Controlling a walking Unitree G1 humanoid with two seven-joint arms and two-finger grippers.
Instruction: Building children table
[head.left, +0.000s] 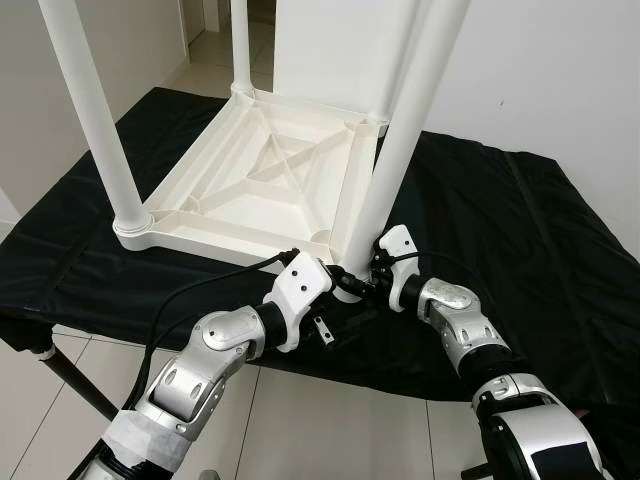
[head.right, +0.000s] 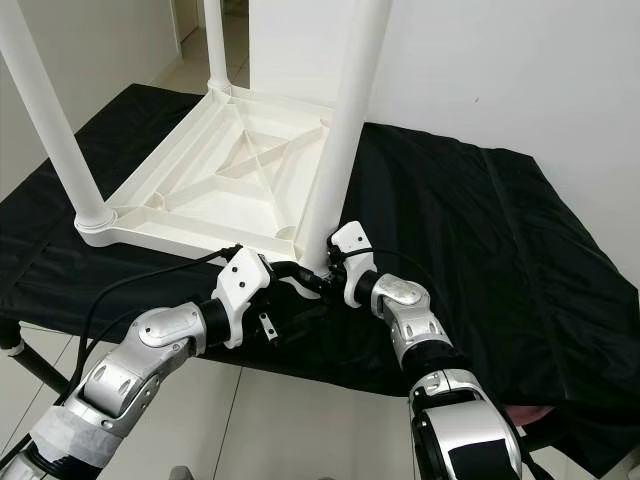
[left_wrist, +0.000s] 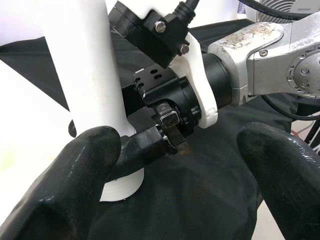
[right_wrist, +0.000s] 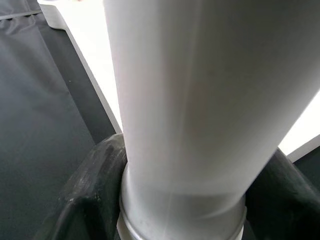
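Right gripper (right_wrist: 175, 210) pinches leg (head.left: 395, 150) near base, at tabletop (head.left: 250, 190) corner. Left gripper (left_wrist: 175, 165) spread beside it. Leg possibly unseated; twisting askew risks jamming or toppling.

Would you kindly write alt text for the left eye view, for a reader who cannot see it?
An upturned white plastic children's table top lies on a black cloth-covered work table, white round legs pointing up. Both silver arms reach to the base of the nearest white leg: the right hand grips it, and the left hand is close beside.
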